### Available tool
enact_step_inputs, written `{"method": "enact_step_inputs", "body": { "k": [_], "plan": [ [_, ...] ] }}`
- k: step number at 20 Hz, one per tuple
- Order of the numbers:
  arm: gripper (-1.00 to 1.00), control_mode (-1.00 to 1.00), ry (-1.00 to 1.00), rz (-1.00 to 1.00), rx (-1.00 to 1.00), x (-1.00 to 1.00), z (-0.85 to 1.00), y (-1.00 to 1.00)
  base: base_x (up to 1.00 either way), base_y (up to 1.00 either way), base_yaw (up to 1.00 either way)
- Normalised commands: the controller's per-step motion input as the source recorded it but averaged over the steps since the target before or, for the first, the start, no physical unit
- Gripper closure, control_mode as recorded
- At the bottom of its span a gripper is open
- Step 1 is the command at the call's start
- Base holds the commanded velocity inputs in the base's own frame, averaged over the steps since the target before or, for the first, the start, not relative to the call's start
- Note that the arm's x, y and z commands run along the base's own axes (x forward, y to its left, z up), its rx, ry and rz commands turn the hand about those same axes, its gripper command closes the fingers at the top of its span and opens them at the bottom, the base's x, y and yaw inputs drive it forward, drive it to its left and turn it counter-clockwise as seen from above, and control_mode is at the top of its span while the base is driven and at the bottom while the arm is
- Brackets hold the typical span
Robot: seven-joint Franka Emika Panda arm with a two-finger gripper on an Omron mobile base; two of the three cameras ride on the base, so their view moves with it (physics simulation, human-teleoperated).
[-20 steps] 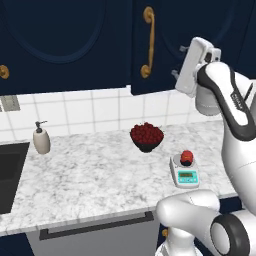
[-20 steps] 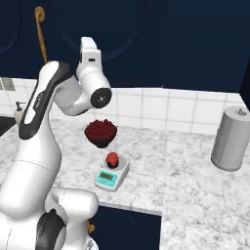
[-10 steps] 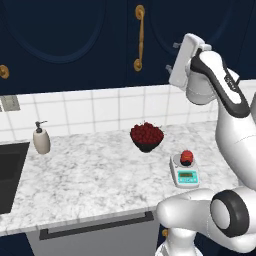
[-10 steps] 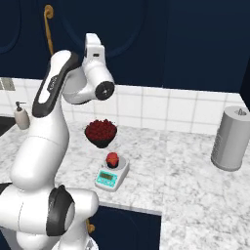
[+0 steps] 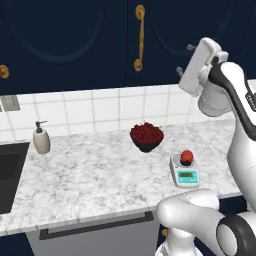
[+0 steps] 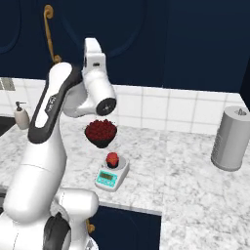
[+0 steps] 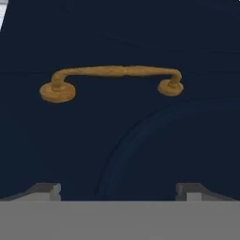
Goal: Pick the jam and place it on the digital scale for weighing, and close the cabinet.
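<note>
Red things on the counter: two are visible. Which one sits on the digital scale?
The jam, a tiny red jar on the digital scale. The berry bowl rests directly on the counter.

Left base view: behind arm, left side, looks forward and down over bench [image 5: 100,175] toward cabinet [image 5: 65,45]. Right base view: behind arm, right side, same bench, same cabinet. Both share scale [image 5: 185,172], berry bowl [image 5: 146,136]. Hand view: close to cabinet door, faces gold handle [image 7: 112,77], rolled sideways.
</note>
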Motion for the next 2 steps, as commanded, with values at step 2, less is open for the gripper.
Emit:
{"method": "enact_step_inputs", "body": {
  "k": [2],
  "plan": [
    [-1.00,-1.00,-0.02,0.00,0.01,-1.00,0.33,-0.43,0.00,0.00,0.00]
  ]
}}
